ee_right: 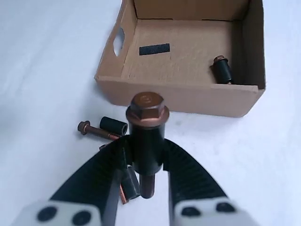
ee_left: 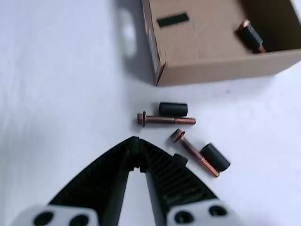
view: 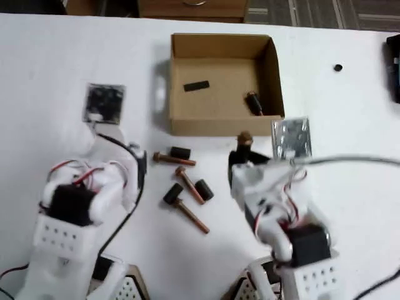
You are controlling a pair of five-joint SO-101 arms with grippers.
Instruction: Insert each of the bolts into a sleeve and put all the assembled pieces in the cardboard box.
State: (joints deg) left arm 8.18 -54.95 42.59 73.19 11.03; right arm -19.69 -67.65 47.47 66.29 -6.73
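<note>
One pair, the left fingers, is closed and empty just beside three loose bolts and sleeves on the counter. The right fingers clamp a sleeved bolt just in front of the box, where another sleeved bolt lies near its right wall.

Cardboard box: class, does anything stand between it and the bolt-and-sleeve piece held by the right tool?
Only the near wall of the cardboard box faces the bolt-and-sleeve piece in the right tool; nothing else visible lies between them. The box is open-topped, so lifting over that wall should do.
</note>
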